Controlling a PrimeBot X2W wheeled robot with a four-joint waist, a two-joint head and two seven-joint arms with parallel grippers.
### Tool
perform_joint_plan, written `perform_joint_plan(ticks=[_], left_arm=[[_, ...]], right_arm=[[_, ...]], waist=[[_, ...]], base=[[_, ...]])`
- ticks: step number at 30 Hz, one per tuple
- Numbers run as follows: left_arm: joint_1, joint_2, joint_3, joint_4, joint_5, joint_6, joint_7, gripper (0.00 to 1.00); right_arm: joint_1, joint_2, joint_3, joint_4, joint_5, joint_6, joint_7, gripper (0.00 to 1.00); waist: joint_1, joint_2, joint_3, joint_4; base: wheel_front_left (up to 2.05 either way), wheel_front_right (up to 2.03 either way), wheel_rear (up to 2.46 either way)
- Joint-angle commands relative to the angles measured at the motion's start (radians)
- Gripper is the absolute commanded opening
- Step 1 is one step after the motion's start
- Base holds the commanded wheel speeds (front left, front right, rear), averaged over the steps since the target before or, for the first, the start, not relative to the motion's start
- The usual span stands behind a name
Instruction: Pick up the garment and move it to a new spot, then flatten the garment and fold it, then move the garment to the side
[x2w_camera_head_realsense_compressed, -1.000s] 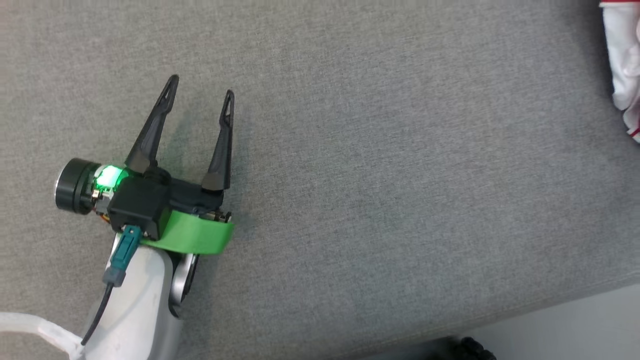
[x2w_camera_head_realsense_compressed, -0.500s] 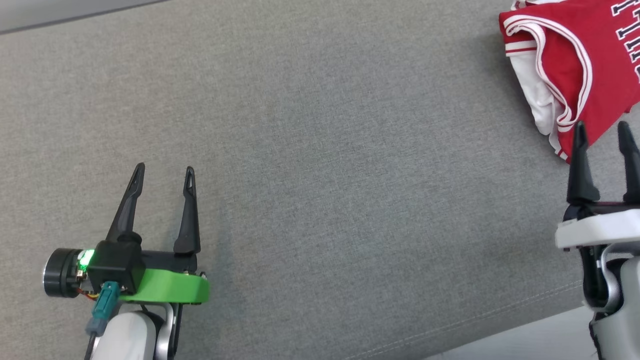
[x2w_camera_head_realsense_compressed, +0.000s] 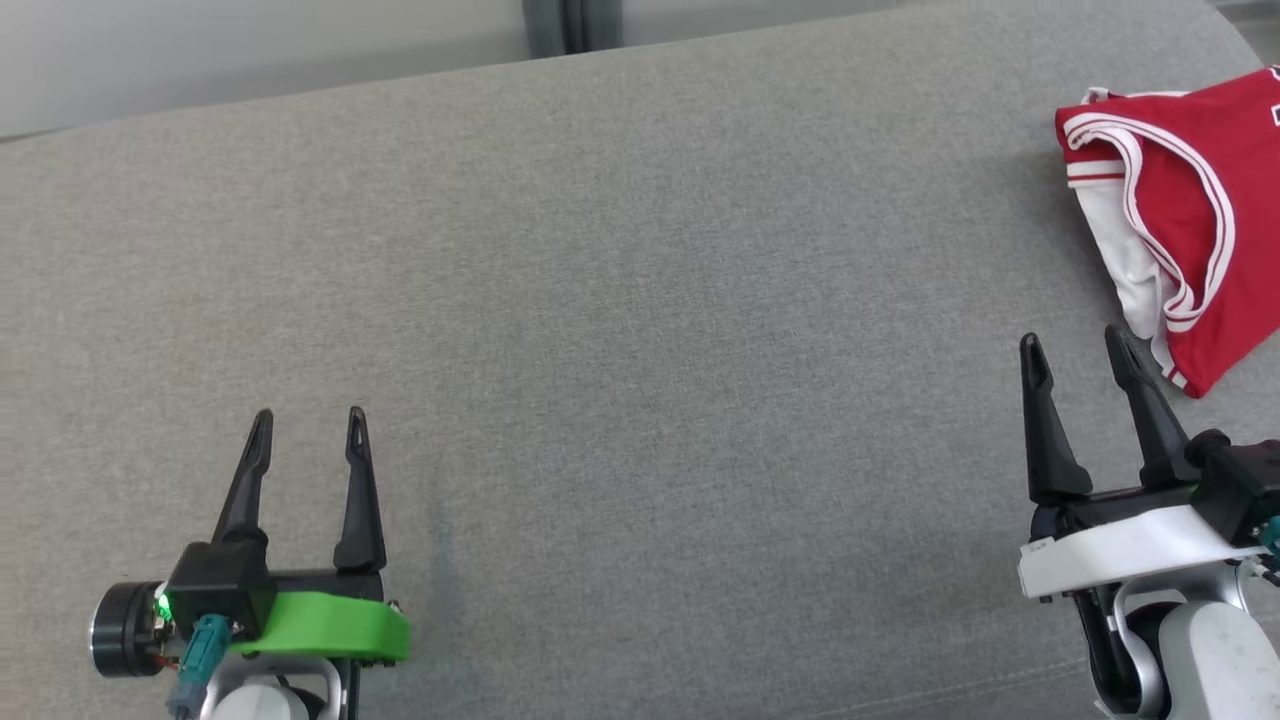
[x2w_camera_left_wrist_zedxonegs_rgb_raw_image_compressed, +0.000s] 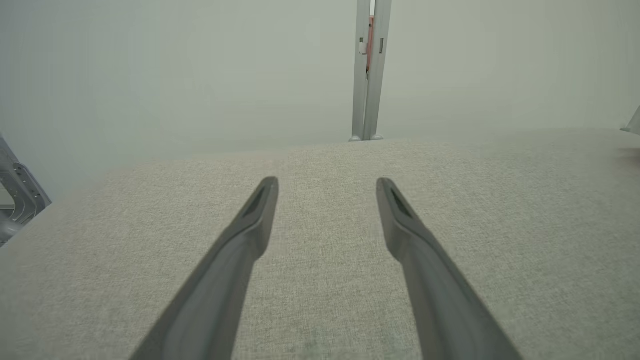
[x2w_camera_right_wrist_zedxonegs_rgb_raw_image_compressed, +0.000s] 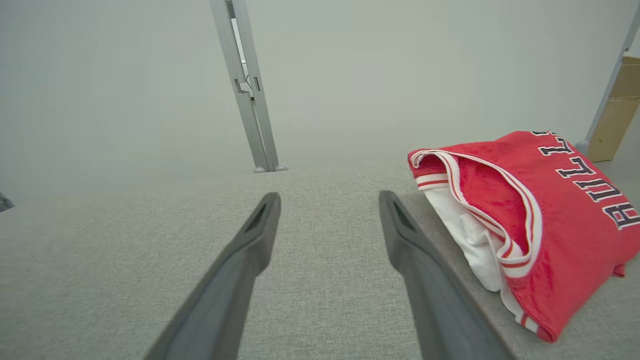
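Grey woven upholstery (x2w_camera_head_realsense_compressed: 640, 300) covers the whole work surface, with a pale wall and a metal post (x2w_camera_left_wrist_zedxonegs_rgb_raw_image_compressed: 367, 70) behind it. The red basketball jersey (x2w_camera_head_realsense_compressed: 1225, 200) lies at the far right in a loose, layered bundle with white lining showing, partly cut off by the edge of the head view. The left gripper (x2w_camera_head_realsense_compressed: 308, 414) hovers well apart from it over bare fabric, jaws spread. The right gripper (x2w_camera_head_realsense_compressed: 1071, 337) sits just beside the bundle's near corner, jaws likewise spread and empty.

A pinch that catches only the top layer would likely let the rest unfurl and drag. A pinch that goes too deep could snag the upholstery.

The bundle's long axis seems to run near to far, leaning left at the far end. The striped armhole faces left, and the lettering follows that axis.
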Motion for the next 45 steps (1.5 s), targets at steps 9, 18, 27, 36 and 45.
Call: perform_joint_plan(ticks=[9,18,27,36,45], left_arm=[[0.061,-0.001,-0.009,0.046,-0.001,-0.018,-0.008,1.00],[0.094,-0.011,-0.001,0.064,0.005,-0.030,-0.008,1.00],[0.108,-0.020,0.013,0.080,0.011,-0.041,-0.008,1.00],[0.107,-0.030,0.023,0.093,0.020,-0.049,-0.008,1.00],[0.097,-0.038,0.031,0.103,0.025,-0.059,-0.008,1.00]], right_arm=[[0.087,0.012,0.010,-0.036,-0.029,-0.002,0.048,1.00],[0.146,0.014,0.013,-0.060,-0.040,-0.002,0.082,1.00],[0.171,0.011,0.015,-0.080,-0.046,-0.002,0.094,1.00],[0.178,0.014,0.018,-0.080,-0.042,-0.002,0.090,1.00],[0.176,0.018,0.017,-0.072,-0.037,-0.002,0.084,1.00]], waist=[[0.0000,0.0000,-0.119,0.069],[0.0000,0.0000,-0.174,0.069],[0.0000,0.0000,-0.194,0.072],[0.0000,0.0000,-0.201,0.072],[0.0000,0.0000,-0.203,0.075]], base=[[0.00,0.00,0.00],[0.00,0.00,0.00],[0.00,0.00,0.00],[0.00,0.00,0.00],[0.00,0.00,0.00]])
